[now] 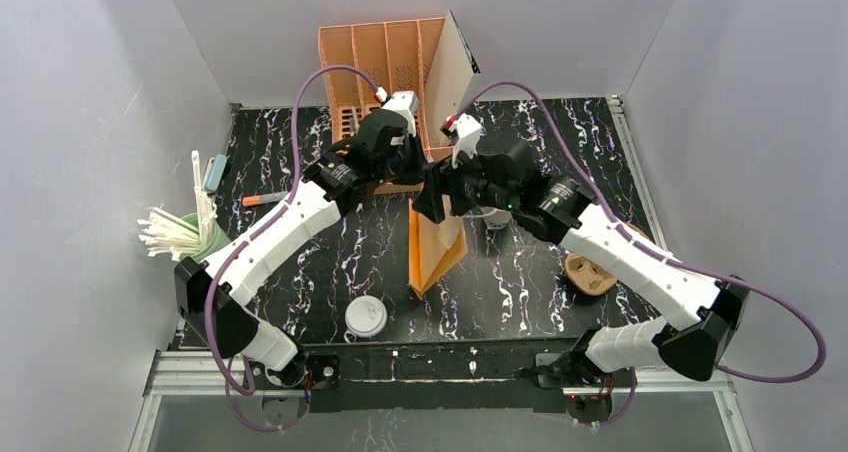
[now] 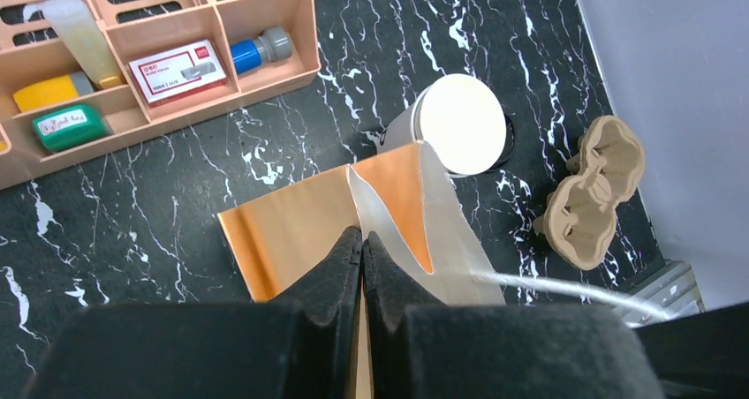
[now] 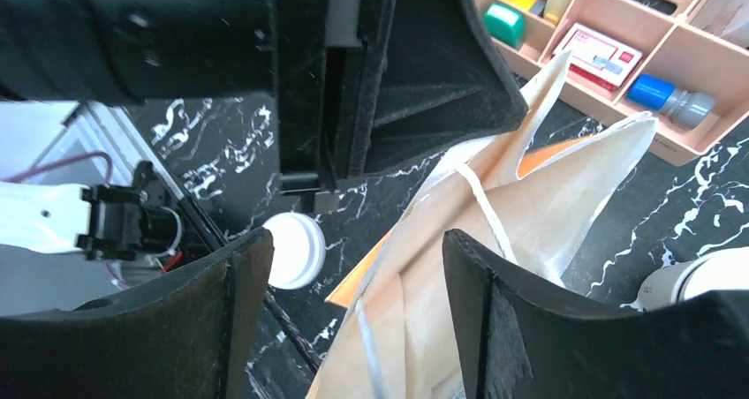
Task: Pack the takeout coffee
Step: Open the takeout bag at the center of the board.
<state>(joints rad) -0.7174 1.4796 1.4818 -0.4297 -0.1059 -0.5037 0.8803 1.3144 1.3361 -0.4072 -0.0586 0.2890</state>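
Observation:
The white paper cup [image 2: 459, 124] stands on the black marbled table just beyond an orange paper bag [image 2: 291, 227]. A dark round rim shows at the cup's right side; I cannot tell if it is the black lid. In the top view the cup [image 1: 495, 216] is mostly hidden under my right arm. My left gripper [image 2: 362, 237] is shut on the bag's top edge and holds the bag [image 1: 435, 252] upright. My right gripper [image 3: 353, 297] is open, and the bag's pale mouth [image 3: 530, 196] lies between its fingers. The cup's edge [image 3: 698, 280] shows at the lower right of the right wrist view.
A flat white round lid [image 1: 366, 316] lies near the front edge. A cardboard cup carrier [image 1: 590, 272] sits at the right. A green cup of white straws [image 1: 190, 234] stands at the left. An orange organizer [image 1: 385, 67] with small items stands at the back.

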